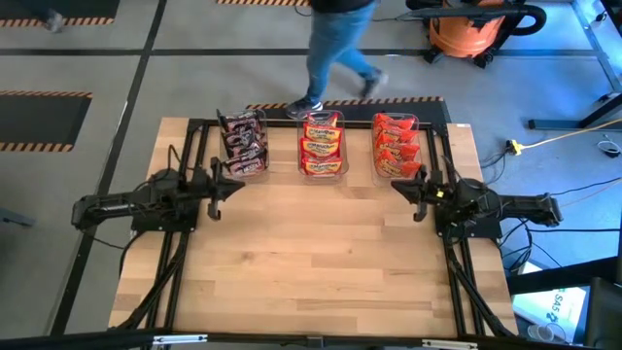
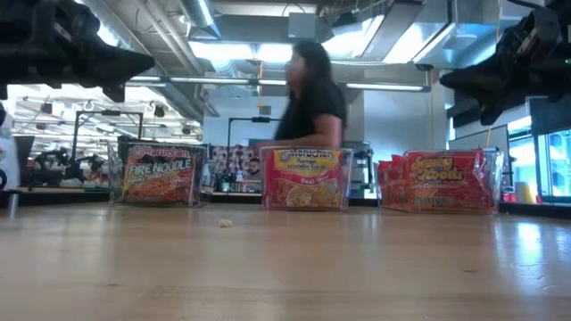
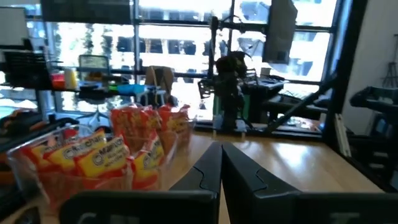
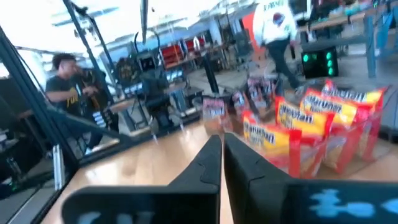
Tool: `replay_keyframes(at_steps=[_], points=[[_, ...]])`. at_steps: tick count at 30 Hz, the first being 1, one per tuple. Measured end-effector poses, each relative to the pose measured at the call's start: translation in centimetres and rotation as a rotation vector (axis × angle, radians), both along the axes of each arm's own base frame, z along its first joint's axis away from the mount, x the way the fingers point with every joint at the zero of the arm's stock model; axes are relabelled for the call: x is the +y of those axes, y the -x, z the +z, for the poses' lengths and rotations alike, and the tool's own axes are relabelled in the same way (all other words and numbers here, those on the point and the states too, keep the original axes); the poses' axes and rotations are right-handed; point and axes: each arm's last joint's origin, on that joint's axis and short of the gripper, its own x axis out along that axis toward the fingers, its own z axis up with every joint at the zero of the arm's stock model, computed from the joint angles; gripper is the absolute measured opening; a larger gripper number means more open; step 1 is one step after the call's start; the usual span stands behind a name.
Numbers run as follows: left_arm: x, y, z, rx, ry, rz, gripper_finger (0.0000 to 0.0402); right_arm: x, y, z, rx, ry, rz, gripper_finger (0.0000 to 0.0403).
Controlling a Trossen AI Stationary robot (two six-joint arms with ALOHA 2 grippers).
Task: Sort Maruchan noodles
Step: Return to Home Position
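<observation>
All Maruchan noodles [image 1: 322,144] appear sorted by colour into the three bins [image 1: 323,176]. Bring the left gripper [image 1: 216,186] and right gripper [image 1: 416,192], both pinched together and empty, to rest well clear of the bins.

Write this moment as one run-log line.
black packs: left bin | yellow packs: middle bin | red packs: right bin | left gripper: shut, empty | right gripper: shut, empty

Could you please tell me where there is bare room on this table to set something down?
The widest bare wood of the table lies between the left gripper and the right gripper and runs to the near edge. Only narrow strips separate the left bin, middle bin and right bin along the far edge, crowded with noodle packets.
</observation>
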Motion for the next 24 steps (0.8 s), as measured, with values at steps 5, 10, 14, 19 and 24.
replay_keyframes(at_steps=[5,10,14,19,24], points=[[-0.1,-0.09,-0.13,0.015,0.004,-0.037,0.0003,0.03,-0.03,-0.21,0.027,0.023,0.009,0.0002],[-0.06,-0.09,-0.08,0.011,0.007,-0.026,0.0002,0.07,-0.04,-0.21,0.027,0.023,0.025,0.0002],[-0.06,-0.09,-0.07,0.01,0.007,-0.026,0.0009,0.08,-0.05,-0.22,0.028,0.023,0.025,0.0002],[-0.06,-0.09,-0.07,0.01,0.007,-0.027,0.0016,0.08,-0.04,-0.22,0.028,0.022,0.025,0.0002],[-0.06,-0.09,-0.07,0.01,0.007,-0.027,0.0014,0.07,-0.04,-0.22,0.028,0.021,0.025,0.0002]])
